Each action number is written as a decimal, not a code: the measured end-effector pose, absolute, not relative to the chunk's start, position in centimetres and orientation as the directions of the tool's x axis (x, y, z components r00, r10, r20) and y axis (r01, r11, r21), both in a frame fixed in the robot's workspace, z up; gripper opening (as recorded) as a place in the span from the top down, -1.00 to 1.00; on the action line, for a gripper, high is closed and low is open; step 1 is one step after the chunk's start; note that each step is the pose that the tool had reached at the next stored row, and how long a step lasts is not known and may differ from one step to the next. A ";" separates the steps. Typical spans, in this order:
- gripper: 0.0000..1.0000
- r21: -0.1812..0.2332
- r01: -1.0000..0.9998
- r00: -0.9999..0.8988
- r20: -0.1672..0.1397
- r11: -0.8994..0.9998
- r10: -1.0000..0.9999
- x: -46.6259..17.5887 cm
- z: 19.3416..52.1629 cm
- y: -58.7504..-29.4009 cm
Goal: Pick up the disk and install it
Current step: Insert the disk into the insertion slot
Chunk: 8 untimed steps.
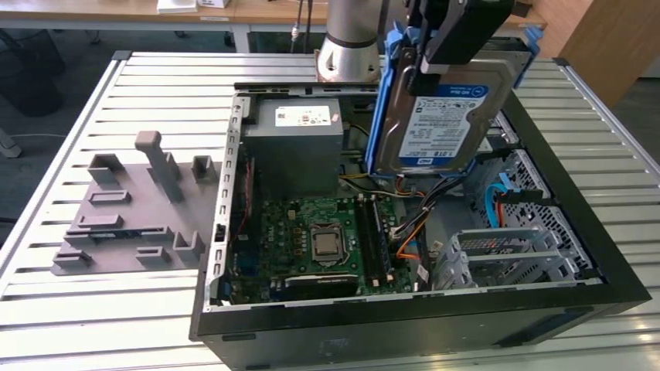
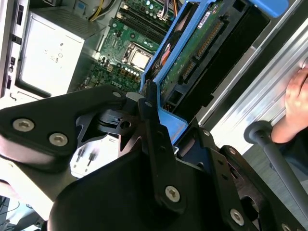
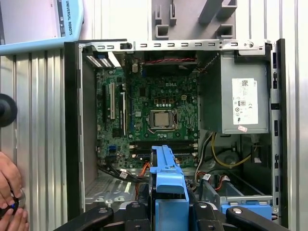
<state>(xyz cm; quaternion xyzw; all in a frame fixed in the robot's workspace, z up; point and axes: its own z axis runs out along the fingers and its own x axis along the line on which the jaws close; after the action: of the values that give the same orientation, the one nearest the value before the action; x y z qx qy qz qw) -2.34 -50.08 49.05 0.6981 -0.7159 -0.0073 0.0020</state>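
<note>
The gripper (image 1: 450,48) hangs over the open case (image 1: 413,325), its jaws pinching the disk (image 1: 446,116) by its upper end. The disk is off the table (image 1: 154,77) and clear of the case floor. It stands almost on end with a slight lean, its label faces the exterior view, and blue rails run down both long sides. Its lower end hangs over the inside of the case. The power supply (image 1: 294,151) is just to the exterior view's left of it, and the drive cage (image 1: 515,259) is lower down toward the right. The motherboard (image 1: 309,232) lies flat beside it in the case. In the second wrist view the disk's green circuit side (image 2: 192,53) runs away from the black fingers (image 2: 150,120) clamped on its rail. A grey fixture (image 1: 134,209) sits on the table, right next to the case on the exterior view's left. A person's hand (image 3: 10,185) rests on the slats beside the case.
</note>
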 end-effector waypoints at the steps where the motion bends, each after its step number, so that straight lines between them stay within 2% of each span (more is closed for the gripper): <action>1: 0.27 0.013 -1.000 -0.025 -0.007 0.025 -1.000 -2.3 49.0 -50.1; 8: 0.27 0.013 -1.000 -0.025 -0.007 0.025 -1.000 -2.3 49.0 -50.3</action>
<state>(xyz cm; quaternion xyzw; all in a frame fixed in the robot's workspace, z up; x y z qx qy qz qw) -2.32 -50.26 49.03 0.6981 -0.7159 -0.0073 0.0020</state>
